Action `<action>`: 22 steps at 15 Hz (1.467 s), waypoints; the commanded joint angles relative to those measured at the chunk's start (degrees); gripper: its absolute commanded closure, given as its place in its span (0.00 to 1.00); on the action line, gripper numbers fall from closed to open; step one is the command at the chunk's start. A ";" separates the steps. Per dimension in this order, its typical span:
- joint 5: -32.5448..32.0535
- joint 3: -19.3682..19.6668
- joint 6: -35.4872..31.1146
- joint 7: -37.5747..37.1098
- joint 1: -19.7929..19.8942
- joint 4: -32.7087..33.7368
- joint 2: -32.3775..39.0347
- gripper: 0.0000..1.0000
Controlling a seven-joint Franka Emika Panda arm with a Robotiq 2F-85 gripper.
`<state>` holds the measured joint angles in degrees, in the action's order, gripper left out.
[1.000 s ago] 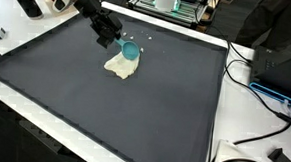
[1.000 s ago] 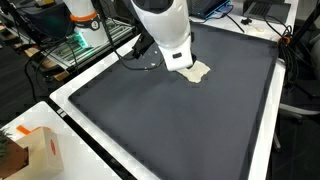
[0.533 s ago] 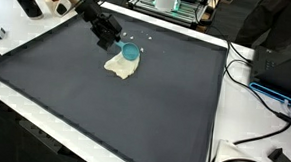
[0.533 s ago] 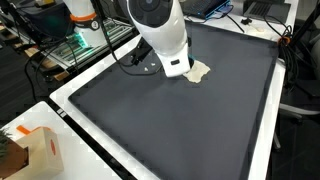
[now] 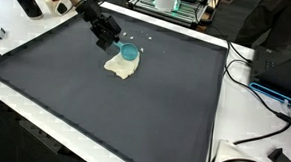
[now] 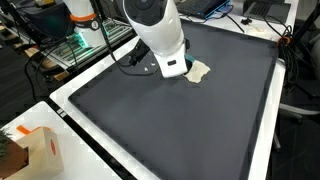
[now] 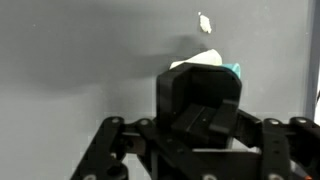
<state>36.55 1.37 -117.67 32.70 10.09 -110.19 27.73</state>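
The blue cup [image 5: 130, 52] is held tilted at a cream cloth [image 5: 116, 66] by the gripper [image 5: 113, 38]; its jaws are closed on the cup.

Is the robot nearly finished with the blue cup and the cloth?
Done: the blue cup is held tilted at the cream cloth on the dark mat. In hand: the blue cup; the gripper holds it, jaws closed on it. Left, probably: setting down the cup, which the gripper still holds.
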 commanded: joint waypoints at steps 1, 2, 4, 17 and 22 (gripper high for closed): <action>-2.16 -0.19 -5.76 -0.80 -0.11 -1.13 1.24 0.81; -1.43 -0.58 -6.09 -0.34 -0.04 -0.90 1.35 0.81; -0.11 -1.37 -6.68 0.80 0.20 -0.93 1.13 0.81; -1.07 0.04 -11.43 -0.52 0.04 -6.62 -1.09 0.81; -2.71 0.56 -13.31 -3.66 -0.15 -9.71 -3.60 0.81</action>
<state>38.38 0.04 -125.81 31.27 10.48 -115.65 24.84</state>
